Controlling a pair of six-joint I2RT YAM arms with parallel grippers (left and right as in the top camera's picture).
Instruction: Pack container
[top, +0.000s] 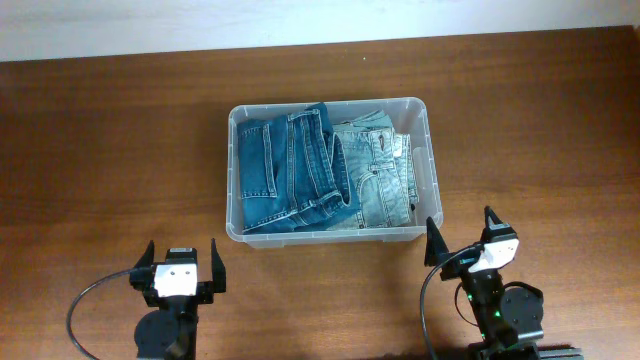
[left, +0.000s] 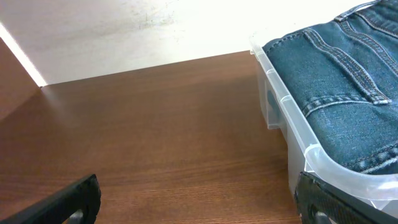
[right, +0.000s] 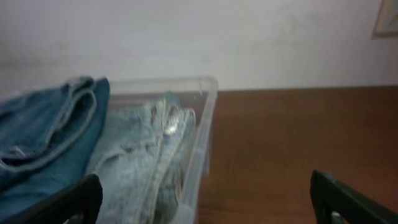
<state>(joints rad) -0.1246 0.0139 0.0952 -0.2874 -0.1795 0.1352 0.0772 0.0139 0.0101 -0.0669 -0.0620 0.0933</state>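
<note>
The container (top: 424, 118), a clear plastic bin, sits mid-table and holds dark blue jeans (top: 285, 165) on its left and pale blue jeans (top: 380, 180) on its right. My left gripper (top: 180, 262) rests near the front edge, left of the bin, open and empty. In the left wrist view the bin's corner (left: 292, 118) and the dark jeans (left: 339, 81) lie at the right, with my left gripper (left: 199, 199) over bare wood. My right gripper (top: 462, 238) stands open at the bin's front right corner. Its view shows the bin's rim (right: 202, 134) and the pale jeans (right: 134, 158) between its spread fingers (right: 205, 199).
The brown wooden table (top: 110, 150) stretches wide on both sides of the bin. A white wall (top: 150, 25) runs along the table's far edge. Black cables (top: 85, 300) loop beside each arm base at the front.
</note>
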